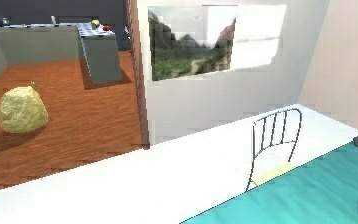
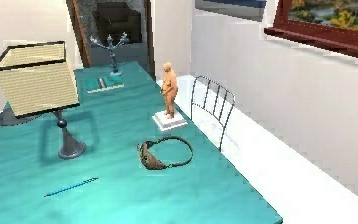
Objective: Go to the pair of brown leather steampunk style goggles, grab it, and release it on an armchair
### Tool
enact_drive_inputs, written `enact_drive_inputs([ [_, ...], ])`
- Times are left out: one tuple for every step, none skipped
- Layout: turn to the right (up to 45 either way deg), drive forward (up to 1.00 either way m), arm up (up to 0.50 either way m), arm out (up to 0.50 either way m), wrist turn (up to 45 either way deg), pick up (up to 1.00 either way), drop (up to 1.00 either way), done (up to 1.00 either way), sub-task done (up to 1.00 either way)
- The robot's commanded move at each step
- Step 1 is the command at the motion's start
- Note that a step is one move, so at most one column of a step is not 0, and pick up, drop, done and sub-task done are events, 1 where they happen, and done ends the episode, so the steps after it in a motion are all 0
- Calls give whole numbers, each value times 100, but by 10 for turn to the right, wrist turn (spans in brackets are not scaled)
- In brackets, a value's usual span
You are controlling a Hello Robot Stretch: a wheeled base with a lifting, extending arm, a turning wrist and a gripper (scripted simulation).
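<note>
The brown goggles (image 2: 159, 154), a dark brown band looped in a ring with lens cups at its left, lie on the teal table (image 2: 217, 190) in the arm side view, below the middle. A corner of the same teal table (image 1: 327, 190) shows at the forward view's lower right.
On the table stand a lamp with a ribbed cream shade (image 2: 35, 80), an orange figurine on a white base (image 2: 169, 95), a candelabra (image 2: 111, 55) and a thin blue stick (image 2: 71, 186). A dark wire-backed chair stands beside it. Through a doorway lie wooden floor, a yellow sack (image 1: 22, 108) and grey counters (image 1: 97, 45). A landscape picture (image 1: 192, 40) hangs on the wall.
</note>
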Motion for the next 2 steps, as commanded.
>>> enact_drive_inputs([
  [0,0,50,0,0,0,0,0,0],
  [0,0,38,0,0,0,0,0,0],
])
